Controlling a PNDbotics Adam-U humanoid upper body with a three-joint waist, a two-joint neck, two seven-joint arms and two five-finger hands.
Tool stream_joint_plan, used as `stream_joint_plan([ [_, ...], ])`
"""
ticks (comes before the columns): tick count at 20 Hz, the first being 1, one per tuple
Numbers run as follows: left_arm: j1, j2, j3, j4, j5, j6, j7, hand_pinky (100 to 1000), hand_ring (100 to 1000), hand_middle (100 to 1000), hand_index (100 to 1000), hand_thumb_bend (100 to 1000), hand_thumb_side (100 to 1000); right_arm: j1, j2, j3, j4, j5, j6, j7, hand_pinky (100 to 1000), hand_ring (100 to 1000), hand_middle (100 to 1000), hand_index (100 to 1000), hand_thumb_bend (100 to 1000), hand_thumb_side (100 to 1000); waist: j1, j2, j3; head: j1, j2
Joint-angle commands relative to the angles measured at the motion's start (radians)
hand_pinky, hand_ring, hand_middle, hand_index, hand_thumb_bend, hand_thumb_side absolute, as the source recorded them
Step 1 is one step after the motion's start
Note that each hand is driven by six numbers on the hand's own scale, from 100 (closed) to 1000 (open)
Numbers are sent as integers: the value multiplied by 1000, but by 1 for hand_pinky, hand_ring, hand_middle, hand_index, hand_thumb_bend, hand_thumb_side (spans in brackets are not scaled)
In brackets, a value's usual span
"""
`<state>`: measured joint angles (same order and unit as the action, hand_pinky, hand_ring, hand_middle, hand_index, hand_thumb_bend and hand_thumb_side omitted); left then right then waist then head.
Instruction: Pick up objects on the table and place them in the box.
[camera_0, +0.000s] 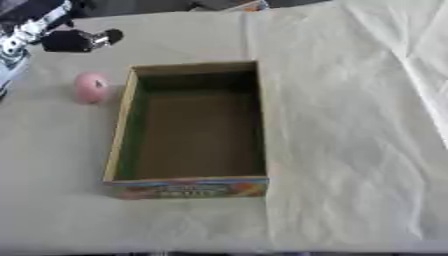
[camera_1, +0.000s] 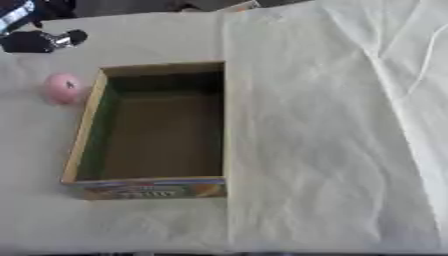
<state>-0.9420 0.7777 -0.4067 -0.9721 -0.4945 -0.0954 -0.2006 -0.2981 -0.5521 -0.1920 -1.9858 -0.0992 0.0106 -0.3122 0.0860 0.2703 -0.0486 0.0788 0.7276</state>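
Left hand (camera_0: 77, 40) at far left above the bench (camera_0: 350, 150); fingers are open. Pink ball (camera_0: 90, 87) sits just left of open cardboard box (camera_0: 122, 120), apart from hand.

No text could be read anywhere. The box (camera_0: 188, 189), at centre left of the frame, carried a colourful printed band with lettering along its near outer wall, but the letters were too blurred to make out in either view.
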Motion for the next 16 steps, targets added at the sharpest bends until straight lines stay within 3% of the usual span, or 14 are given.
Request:
stream_joint_plan([
  [1,-31,17,38,59,-49,-39,-47,670,802,842,1000,454,790,-5,-24,-5,-14,4,4,0,615,787,736,830,100,1000,-3,-15,2,1,-11],
  [4,-34,27,73,82,-92,-82,-90,681,812,847,1000,379,674,-3,-25,-5,-14,5,6,1,616,786,735,829,100,1000,-3,-14,5,-1,-13],
  [7,-29,46,80,101,-136,-117,-134,692,826,865,1000,380,619,-4,-25,-3,-14,6,7,4,616,785,734,828,100,1000,-2,-12,8,-2,-12],
  [9,-23,55,75,113,-167,-136,-165,705,837,888,1000,460,644,-5,-25,-3,-14,7,8,5,616,784,732,826,100,1000,-2,-11,8,-1,-12],
  [12,-21,62,76,127,-218,-150,-217,709,837,891,1000,654,716,-5,-24,-1,-14,8,11,7,617,784,730,823,100,1000,-3,-10,9,-1,-12],
  [16,-27,53,102,135,-285,-168,-283,708,832,864,1000,774,768,-4,-22,-3,-14,8,13,1,617,785,727,819,100,1000,-5,-9,8,-1,-13],
])
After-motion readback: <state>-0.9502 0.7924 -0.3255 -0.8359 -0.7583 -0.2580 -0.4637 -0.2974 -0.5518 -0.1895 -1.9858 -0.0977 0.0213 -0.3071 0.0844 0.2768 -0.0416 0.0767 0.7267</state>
